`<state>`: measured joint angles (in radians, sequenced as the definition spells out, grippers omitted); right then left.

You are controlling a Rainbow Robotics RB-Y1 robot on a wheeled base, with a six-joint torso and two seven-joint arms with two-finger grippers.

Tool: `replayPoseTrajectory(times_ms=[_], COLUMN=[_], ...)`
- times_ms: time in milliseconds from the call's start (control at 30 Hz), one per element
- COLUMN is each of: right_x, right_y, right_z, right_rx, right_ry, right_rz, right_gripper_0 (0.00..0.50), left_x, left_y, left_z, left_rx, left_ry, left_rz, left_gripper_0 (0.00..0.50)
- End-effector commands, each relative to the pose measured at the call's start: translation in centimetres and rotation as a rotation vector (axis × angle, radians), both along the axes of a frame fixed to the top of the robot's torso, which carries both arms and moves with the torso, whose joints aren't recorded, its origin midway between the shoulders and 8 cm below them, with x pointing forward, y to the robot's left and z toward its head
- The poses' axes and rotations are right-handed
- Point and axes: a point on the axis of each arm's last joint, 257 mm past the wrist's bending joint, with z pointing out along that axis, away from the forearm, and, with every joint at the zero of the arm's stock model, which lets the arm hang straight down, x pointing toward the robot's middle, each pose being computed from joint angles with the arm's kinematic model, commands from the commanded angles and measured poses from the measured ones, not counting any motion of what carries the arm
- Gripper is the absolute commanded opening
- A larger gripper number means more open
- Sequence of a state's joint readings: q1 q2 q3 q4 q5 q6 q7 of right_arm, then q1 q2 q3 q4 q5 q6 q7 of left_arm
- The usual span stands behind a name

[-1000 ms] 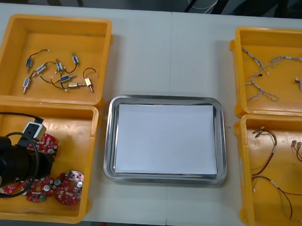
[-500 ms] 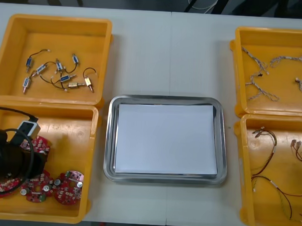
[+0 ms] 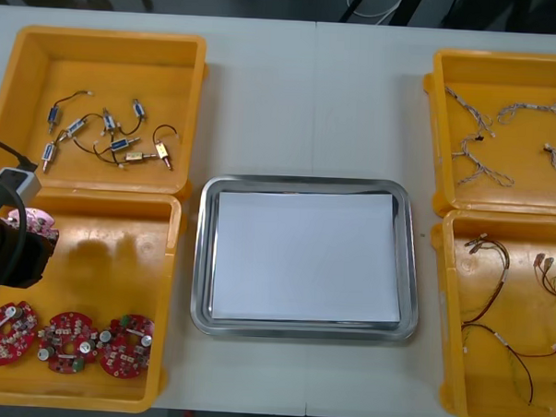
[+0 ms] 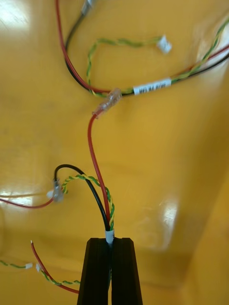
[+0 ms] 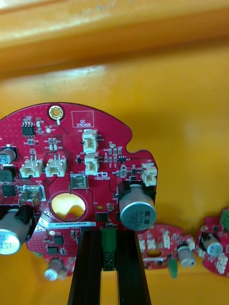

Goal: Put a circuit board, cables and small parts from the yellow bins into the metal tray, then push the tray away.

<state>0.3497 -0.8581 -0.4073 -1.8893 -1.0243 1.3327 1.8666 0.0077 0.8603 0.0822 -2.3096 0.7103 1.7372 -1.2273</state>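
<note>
My left gripper (image 5: 109, 236) is shut on the near edge of a round red circuit board (image 5: 81, 171), pinching a green part on it. In the front view that board (image 3: 33, 221) hangs above the near-left yellow bin (image 3: 120, 229), at the tip of the left gripper (image 3: 23, 243) by the table's left edge. Three more boards (image 3: 67, 341) lie in a row on that bin's floor. My right gripper (image 4: 110, 240) is shut on a red and yellow cable (image 4: 95, 162) low over the orange bin floor (image 4: 157, 157). The metal tray (image 3: 202, 261), white inside, sits at the table's centre.
Small metal parts (image 3: 106, 136) lie in the far-left bin. Twisted grey and white cables (image 3: 484, 144) fill the far-right bin, red and yellow cables (image 3: 495, 310) the near-right bin (image 3: 447, 364). More loose cable ends (image 4: 129, 43) lie beyond the right fingers.
The left arm has drawn back to the left and lifted one board off the pile, uncovering three boards on the bin floor. Cables in the near-right bin have shifted a little.
</note>
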Motion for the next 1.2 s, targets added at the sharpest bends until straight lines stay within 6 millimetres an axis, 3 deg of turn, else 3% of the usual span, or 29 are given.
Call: replayPoseTrajectory(times_ms=[33,133,267,367,400,467,733,967,1200], right_x=[0.4,0.8,1.4,1.6,1.8,2.0,2.4,2.2,1.6], right_y=[-1.1,-0.9,0.6,1.2,1.8,2.3,4.8,6.8,9.0], right_z=[4.5,5.9,8.4,9.2,10.0,10.7,14.2,17.0,18.6], right_rx=[-0.096,-0.119,-0.109,-0.108,-0.104,-0.105,-0.124,-0.156,-0.137], right_ry=[-0.024,-0.036,-0.052,-0.06,-0.067,-0.072,-0.072,-0.072,-0.059], right_rz=[0.061,0.088,0.144,0.167,0.187,0.204,0.288,0.349,0.407], right_gripper_0=[0.0,0.0,0.0,0.0,0.0,0.0,0.0,0.0,0.0], left_x=[0.5,0.3,1.3,1.4,1.6,1.7,3.0,4.1,4.1], left_y=[-0.3,-1.4,-5.5,-7.1,-8.7,-10.1,-17.0,-22.0,-25.4], left_z=[4.7,5.6,8.4,9.0,9.4,9.7,9.3,8.3,6.3], left_rx=[0.061,0.05,-0.037,-0.067,-0.084,-0.093,-0.136,-0.153,-0.15], left_ry=[-0.054,-0.041,-0.083,-0.083,-0.08,-0.079,-0.04,-0.016,0.02], left_rz=[-0.021,-0.046,-0.106,-0.134,-0.169,-0.193,-0.253,-0.235,-0.186], left_gripper_0=[0.0,0.0,0.0,0.0,0.0,0.0,0.0,0.0,0.0])
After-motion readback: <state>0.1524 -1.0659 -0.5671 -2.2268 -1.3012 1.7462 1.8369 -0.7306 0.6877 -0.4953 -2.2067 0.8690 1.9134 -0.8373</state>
